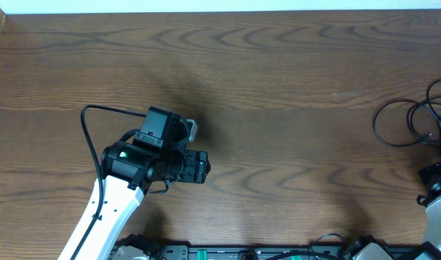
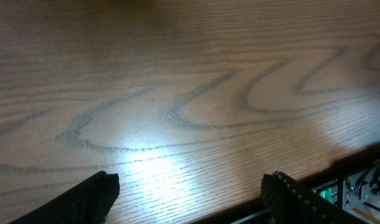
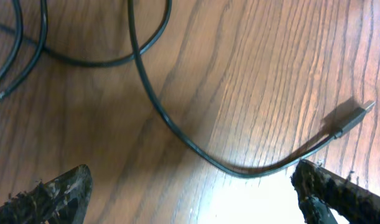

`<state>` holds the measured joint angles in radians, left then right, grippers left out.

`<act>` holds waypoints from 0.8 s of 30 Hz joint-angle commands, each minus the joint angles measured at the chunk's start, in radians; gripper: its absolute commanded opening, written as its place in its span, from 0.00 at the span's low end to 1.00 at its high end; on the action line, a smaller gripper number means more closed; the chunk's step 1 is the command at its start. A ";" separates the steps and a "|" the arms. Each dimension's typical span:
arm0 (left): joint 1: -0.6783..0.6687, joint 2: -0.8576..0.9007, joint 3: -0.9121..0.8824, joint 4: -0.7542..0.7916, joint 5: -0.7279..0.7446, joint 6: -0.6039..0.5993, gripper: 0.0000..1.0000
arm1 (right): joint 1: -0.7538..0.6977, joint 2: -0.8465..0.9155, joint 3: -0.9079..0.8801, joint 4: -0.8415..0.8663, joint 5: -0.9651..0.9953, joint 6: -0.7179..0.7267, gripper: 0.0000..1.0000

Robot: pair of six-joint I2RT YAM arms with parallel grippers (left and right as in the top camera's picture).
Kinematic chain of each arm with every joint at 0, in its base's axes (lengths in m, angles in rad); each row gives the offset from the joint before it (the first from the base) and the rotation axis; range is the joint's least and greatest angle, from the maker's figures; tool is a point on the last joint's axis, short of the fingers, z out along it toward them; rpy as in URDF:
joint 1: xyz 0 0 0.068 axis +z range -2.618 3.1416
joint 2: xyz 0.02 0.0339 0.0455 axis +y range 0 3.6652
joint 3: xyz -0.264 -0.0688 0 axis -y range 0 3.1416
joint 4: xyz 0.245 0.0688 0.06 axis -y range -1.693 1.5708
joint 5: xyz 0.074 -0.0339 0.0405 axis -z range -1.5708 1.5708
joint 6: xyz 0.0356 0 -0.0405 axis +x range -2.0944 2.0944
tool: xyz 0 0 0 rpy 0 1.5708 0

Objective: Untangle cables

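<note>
Where the black cables point(image 1: 411, 123) lie looped at the right edge of the brown wood-grain table point(image 1: 278, 58), one strand point(image 3: 177, 130) curves rightward, its plug point(image 3: 354, 115) pointing up-right in the right wrist view. The right gripper point(image 3: 193, 180) over it and the left gripper point(image 2: 191, 193), well apart, both gape wide, empty.

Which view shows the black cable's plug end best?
The right wrist view: the plug lies close up on the table, its cable curving away. Overhead shows the cables only as small loops near the frame's edge. The left wrist view shows none.
</note>
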<state>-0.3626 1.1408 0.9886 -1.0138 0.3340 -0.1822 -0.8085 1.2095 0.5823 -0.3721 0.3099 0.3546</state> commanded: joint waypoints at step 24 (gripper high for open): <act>0.003 -0.005 0.016 -0.003 -0.005 0.017 0.79 | -0.025 0.318 0.006 0.264 -0.168 0.019 0.44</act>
<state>-0.3626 1.1408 0.9882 -1.0142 0.3340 -0.1818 -0.8280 1.4956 0.5823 -0.1234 0.1761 0.3637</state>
